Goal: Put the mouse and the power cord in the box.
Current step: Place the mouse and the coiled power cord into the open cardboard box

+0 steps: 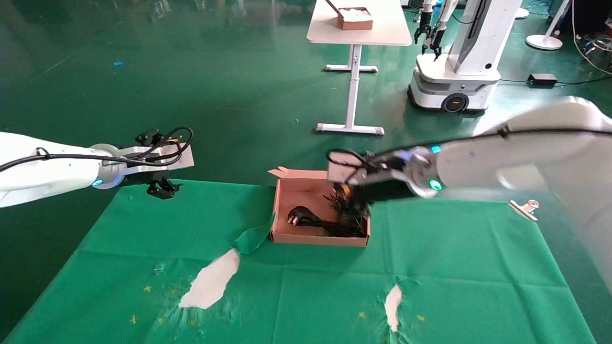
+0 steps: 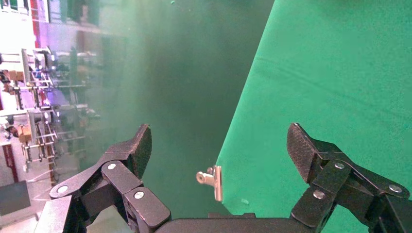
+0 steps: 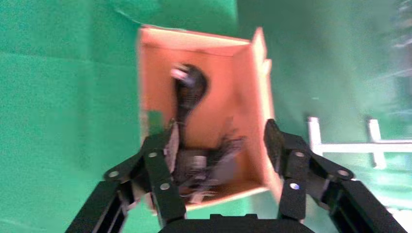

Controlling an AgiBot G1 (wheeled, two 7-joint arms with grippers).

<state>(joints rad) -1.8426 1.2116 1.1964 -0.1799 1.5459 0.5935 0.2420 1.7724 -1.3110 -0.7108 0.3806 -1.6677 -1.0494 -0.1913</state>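
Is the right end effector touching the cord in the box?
Cannot tell. In the right wrist view the open right end effector hangs over the box, with the cord blurred below it; no view shows contact or a gap.

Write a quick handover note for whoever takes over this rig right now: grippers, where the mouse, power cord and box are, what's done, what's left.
Right gripper: open, empty, above the box.
Left gripper: open, empty, idle at the table's far left corner.
Power cord: in the box, plug toward its left end.
Mouse: not clearly visible; a dark tangle lies at the box's right end.
Done: cord boxed.
Left: confirm the mouse is inside, then pull the right arm away.
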